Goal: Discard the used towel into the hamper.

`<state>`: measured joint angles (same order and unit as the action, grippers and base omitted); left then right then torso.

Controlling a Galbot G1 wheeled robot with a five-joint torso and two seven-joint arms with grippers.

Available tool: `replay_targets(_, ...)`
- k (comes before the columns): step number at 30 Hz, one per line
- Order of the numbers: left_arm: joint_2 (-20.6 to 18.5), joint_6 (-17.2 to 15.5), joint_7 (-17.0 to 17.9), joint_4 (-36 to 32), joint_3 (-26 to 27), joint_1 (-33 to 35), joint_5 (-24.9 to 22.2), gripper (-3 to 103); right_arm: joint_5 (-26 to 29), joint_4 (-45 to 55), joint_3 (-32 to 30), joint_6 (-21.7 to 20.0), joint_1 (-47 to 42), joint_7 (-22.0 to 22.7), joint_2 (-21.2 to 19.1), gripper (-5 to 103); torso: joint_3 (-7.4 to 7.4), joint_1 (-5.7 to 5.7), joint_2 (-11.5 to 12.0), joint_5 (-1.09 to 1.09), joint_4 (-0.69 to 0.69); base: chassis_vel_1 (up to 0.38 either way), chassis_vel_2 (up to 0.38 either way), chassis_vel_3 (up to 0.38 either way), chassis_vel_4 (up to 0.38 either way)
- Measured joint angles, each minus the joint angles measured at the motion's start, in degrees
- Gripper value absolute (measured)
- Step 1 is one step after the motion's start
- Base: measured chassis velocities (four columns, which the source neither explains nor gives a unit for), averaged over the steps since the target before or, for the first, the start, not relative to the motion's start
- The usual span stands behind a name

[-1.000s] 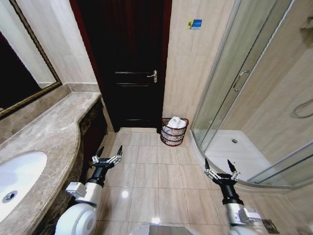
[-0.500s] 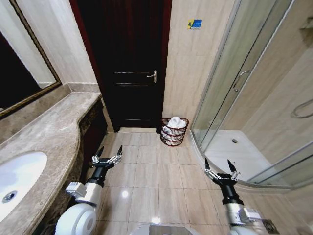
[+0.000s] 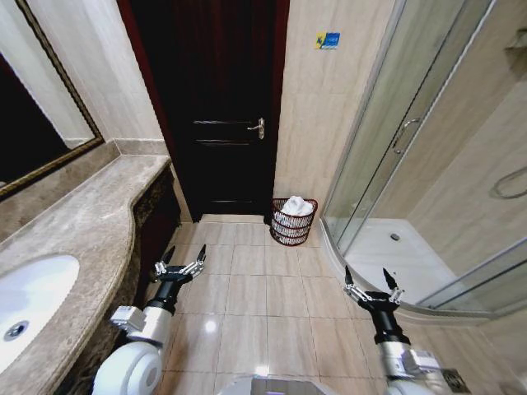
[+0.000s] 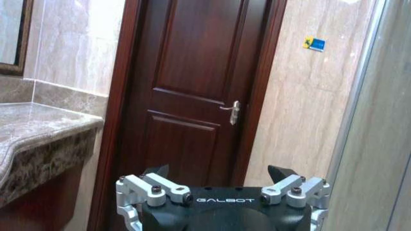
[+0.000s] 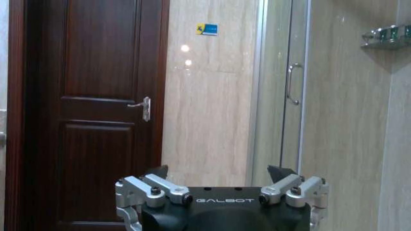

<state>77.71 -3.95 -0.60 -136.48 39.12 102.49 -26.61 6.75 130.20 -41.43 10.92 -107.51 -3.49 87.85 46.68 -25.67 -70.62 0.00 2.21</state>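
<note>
At the far left a marble counter (image 3: 90,216) runs along the wall, with a white sink (image 3: 29,300) set into it and a framed mirror (image 3: 41,99) above. Just beside the counter's edge the left gripper (image 3: 182,262) hangs low over the tiled floor (image 3: 247,304), its two fingers spread wide and holding nothing. Straight ahead stands a dark wooden door (image 3: 216,107) with a metal handle (image 3: 258,127). To the right of the door, on the floor against the beige wall, sits the hamper (image 3: 292,224), and a white towel (image 3: 297,206) lies bunched in its open top. A small blue and yellow sticker (image 3: 328,40) is on the wall above it. Further right the right gripper (image 3: 372,285) hangs over the floor, fingers likewise wide apart and empty, well apart from the hamper. Beyond it curves the glass shower cabin (image 3: 412,148).
</note>
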Motion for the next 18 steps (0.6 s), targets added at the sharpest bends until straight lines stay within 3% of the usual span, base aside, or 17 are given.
replay_targets(18, 0.0, 0.0, 0.0, 0.0, 0.0, 0.0, 0.0, 100, 0.0, 0.0, 0.0, 0.0, 0.0, 0.0, 0.0, 100, 0.0, 0.0, 0.0, 0.0, 0.0, 0.0, 0.0, 0.0, 0.0)
